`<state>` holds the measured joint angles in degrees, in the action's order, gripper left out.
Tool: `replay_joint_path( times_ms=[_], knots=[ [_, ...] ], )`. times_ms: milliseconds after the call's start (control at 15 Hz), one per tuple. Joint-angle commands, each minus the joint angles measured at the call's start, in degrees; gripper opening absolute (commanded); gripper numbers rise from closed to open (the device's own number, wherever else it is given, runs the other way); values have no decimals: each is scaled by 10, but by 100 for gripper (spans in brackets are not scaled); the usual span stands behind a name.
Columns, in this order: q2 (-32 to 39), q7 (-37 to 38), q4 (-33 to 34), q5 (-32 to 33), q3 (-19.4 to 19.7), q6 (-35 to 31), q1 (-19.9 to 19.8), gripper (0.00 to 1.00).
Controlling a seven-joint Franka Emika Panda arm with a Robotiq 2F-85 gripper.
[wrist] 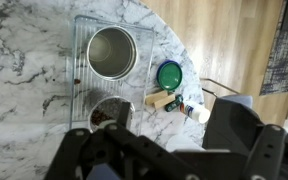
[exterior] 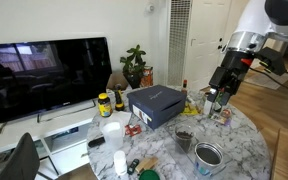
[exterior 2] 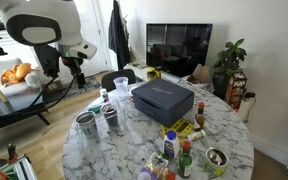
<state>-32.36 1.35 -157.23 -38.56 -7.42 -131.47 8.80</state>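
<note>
Gripper (exterior: 218, 98) above steel cup (wrist: 112, 52), jaws seemingly apart

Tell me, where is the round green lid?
In the wrist view, the round green lid lies on the white marble table near its edge, just to the picture's right of the empty silver metal cup.

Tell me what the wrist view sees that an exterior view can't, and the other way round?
Only the wrist view: the clear tray under the cups, seen straight from above.
Only an exterior view: the TV, the plant, the blue box and the whole arm.
Both: the marble table, the two cups and the end effector.
</note>
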Motion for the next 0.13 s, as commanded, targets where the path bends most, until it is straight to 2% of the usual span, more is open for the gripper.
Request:
replay_joint_path(
  times_ms=[0,67],
  knots=[
    [0,5,0,6,8,-1,7,100],
    [1,5,0,6,8,-1,7,100]
  ],
)
